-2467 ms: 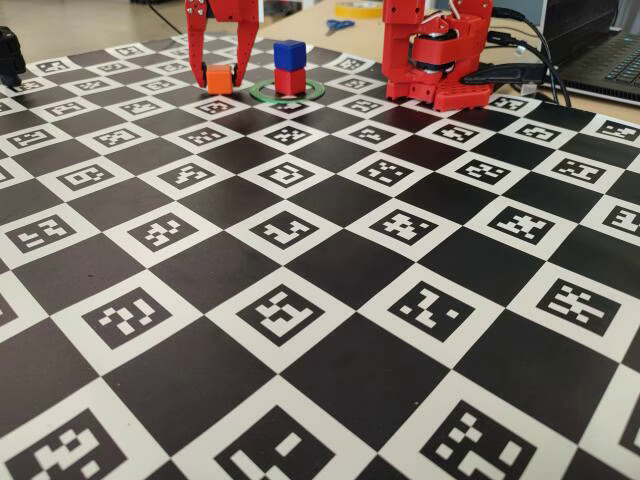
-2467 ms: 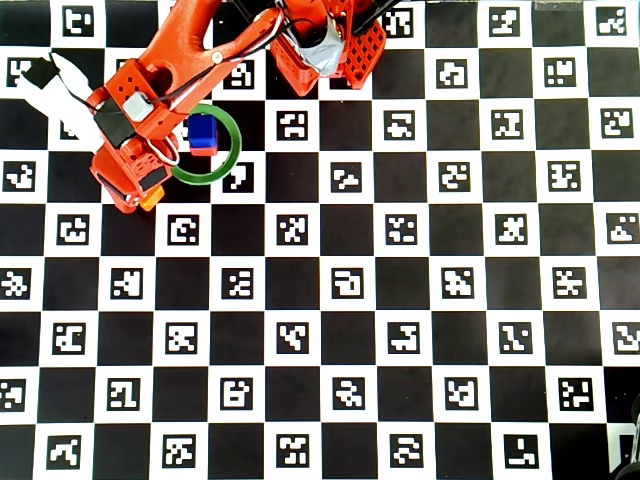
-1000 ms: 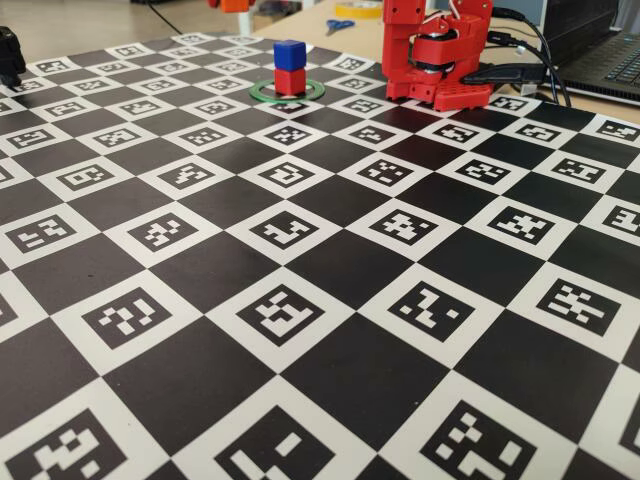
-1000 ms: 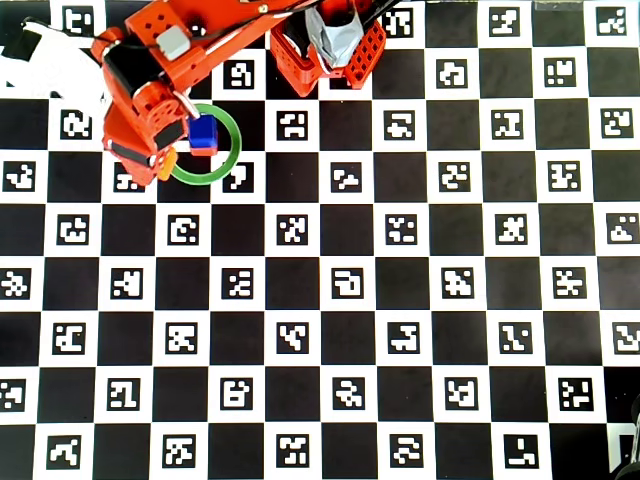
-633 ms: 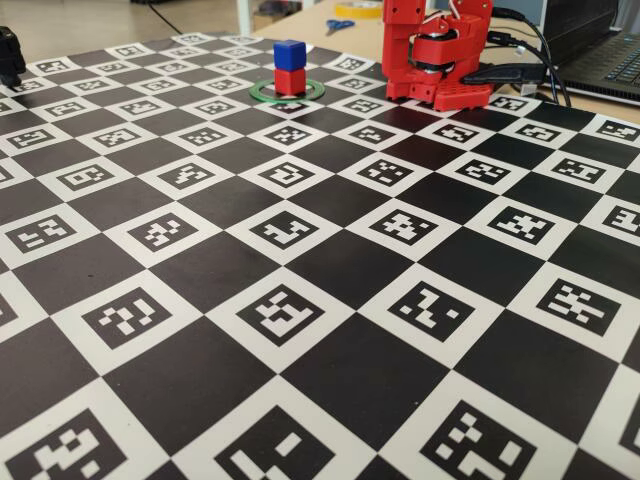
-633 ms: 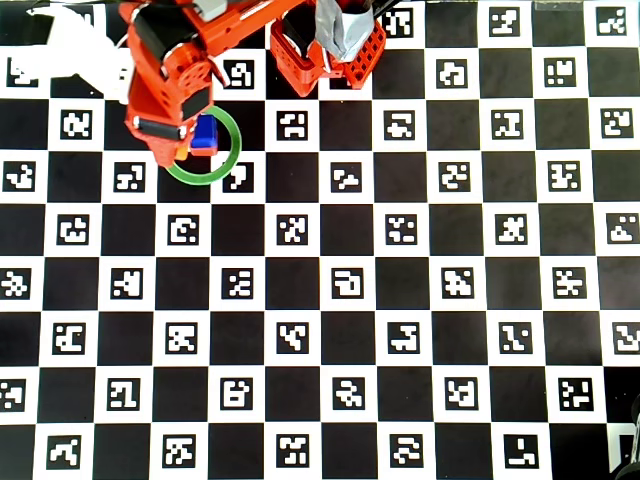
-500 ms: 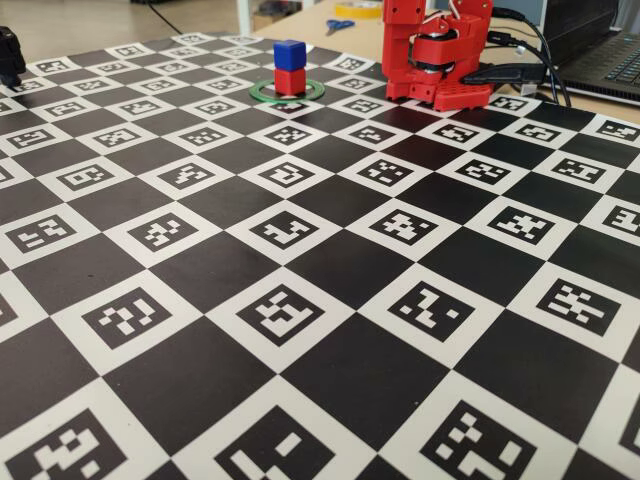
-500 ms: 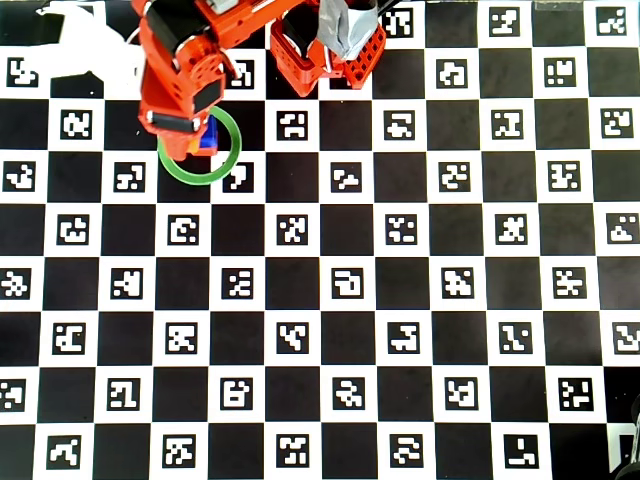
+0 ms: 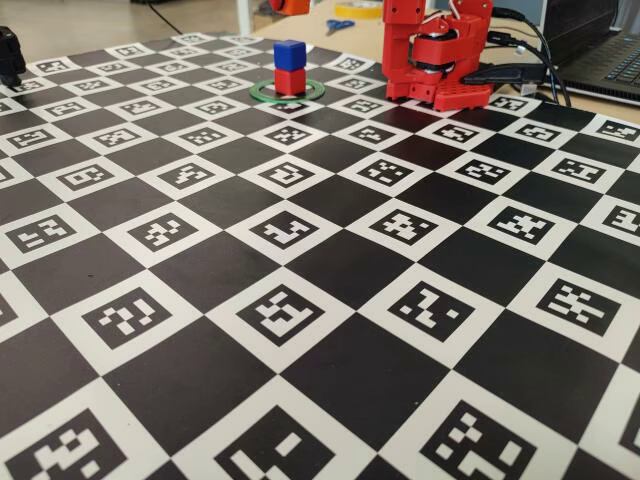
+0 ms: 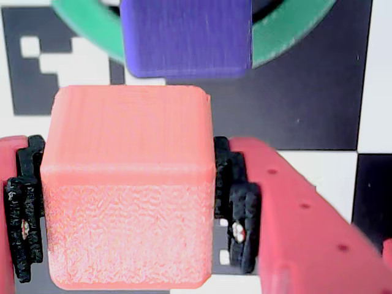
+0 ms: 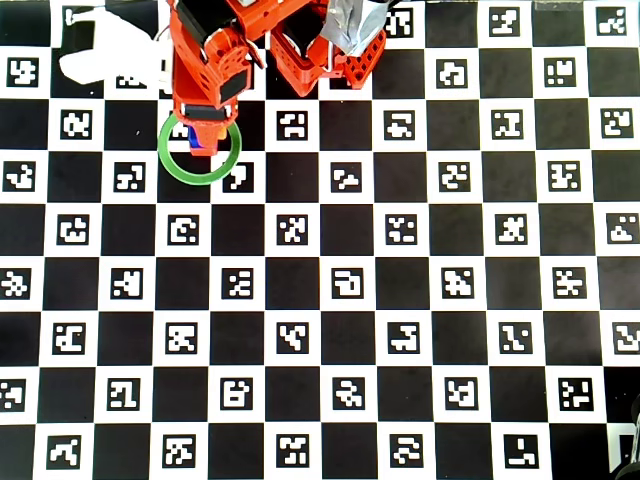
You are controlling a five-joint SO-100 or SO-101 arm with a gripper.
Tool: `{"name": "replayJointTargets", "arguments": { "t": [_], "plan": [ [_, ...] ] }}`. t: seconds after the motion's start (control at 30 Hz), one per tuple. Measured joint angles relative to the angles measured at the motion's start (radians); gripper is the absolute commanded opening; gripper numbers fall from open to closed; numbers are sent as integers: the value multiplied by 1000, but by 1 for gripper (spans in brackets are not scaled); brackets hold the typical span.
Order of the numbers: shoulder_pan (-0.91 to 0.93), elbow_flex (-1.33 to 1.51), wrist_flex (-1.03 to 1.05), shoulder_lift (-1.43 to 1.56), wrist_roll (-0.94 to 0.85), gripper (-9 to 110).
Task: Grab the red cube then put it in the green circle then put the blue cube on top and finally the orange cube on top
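- Black-and-white checkerboard mat (image 9: 300, 300) printed with square marker codes covers the table in the fixed view and the overhead view.
- Black object (image 9: 8, 52) sits at the far left edge of the fixed view; what it is cannot be told.
- Green circle (image 9: 262, 94) lies flat on the mat toward the back, left of centre in the fixed view, and upper left in the overhead view.
- Red cube (image 9: 290, 81) stands inside the green circle, and the blue cube (image 9: 289, 54) sits squarely on top of it, making a stack of 2.
- Orange cube (image 10: 125, 184) fills the wrist view, pinched on its left and right faces by the black pads (image 10: 236, 208) of the gripper (image 10: 125, 202); the jaws stand only as far apart as the cube is wide.
- In the wrist view the blue cube's top shows just beyond the orange cube's upper edge, with an arc of the green circle on both sides of it.
- In the overhead view the gripper (image 11: 203, 133) hangs over the ring and hides nearly all of the stack; only a sliver of blue shows under it.
- In the fixed view only a scrap of orange at the top edge, above the stack, shows the held cube, clear of the blue cube.
- Scissors (image 9: 338, 25) with blue handles lie on the wooden table behind the mat.
- Red arm base (image 9: 435, 55) stands at the back right of the stack in the fixed view, with a laptop (image 9: 610, 60) and black cables further right.
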Motion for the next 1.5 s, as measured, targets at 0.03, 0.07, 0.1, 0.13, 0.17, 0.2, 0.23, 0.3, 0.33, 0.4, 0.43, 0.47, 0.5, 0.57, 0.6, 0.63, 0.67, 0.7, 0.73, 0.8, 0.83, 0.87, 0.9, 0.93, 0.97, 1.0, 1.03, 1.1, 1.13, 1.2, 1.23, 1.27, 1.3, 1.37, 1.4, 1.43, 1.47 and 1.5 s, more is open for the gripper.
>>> {"name": "replayJointTargets", "arguments": {
  "t": [0.03, 0.07, 0.1, 0.13, 0.17, 0.2, 0.23, 0.3, 0.33, 0.4, 0.43, 0.47, 0.5, 0.57, 0.6, 0.63, 0.67, 0.7, 0.73, 0.8, 0.83, 0.87, 0.9, 0.93, 0.97, 1.0, 1.03, 1.1, 1.13, 1.2, 1.23, 1.27, 1.3, 1.37, 1.4, 1.43, 1.47, 1.5],
  "plan": [
    [5, 3, -11, 0, -5, 9],
    [11, 6, -21, 0, -8, 9],
    [15, 9, -29, 0, -11, 9],
    [20, 11, -38, 0, -15, 9],
    [25, 12, -48, 0, -17, 9],
    [28, 12, -57, -2, -20, 9],
    [32, 12, -64, -6, -21, 9],
    [40, 20, -83, -15, -25, 9],
    [41, 26, -91, -15, -25, 9],
    [49, 40, -104, -15, -34, 9],
    [51, 51, -112, -15, -38, 9],
    [54, 58, -120, -15, -43, 9],
    [57, 67, -127, -15, -46, 9],
    [63, 84, -141, -17, -54, 9],
    [64, 91, -147, -17, -58, 9],
    [66, 94, -152, -17, -61, 9],
    [67, 97, -155, -17, -64, 9],
    [69, 100, -158, -17, -69, 9],
    [72, 101, -161, -17, -71, 9],
    [77, 107, -169, -18, -77, 9],
    [78, 109, -173, -20, -80, 9],
    [80, 112, -176, -21, -80, 9],
    [80, 118, -181, -21, -80, 9],
    [81, 124, -186, -21, -83, 9],
    [83, 129, -189, -21, -87, 9],
    [84, 135, -195, -21, -87, 9],
    [87, 140, -199, -21, -87, 9],
    [87, 147, -206, -21, -87, 9],
    [87, 150, -207, -21, -87, 9],
    [87, 150, -209, -21, -87, 9],
    [87, 150, -209, -21, -87, 9],
    [87, 150, -209, -21, -87, 9],
    [87, 150, -209, -21, -87, 9],
    [87, 150, -209, -21, -87, 9],
    [87, 150, -209, -21, -87, 9],
    [87, 150, -209, -21, -87, 9],
    [87, 150, -209, -21, -87, 9],
    [87, 150, -209, -21, -87, 9]
  ]
}}
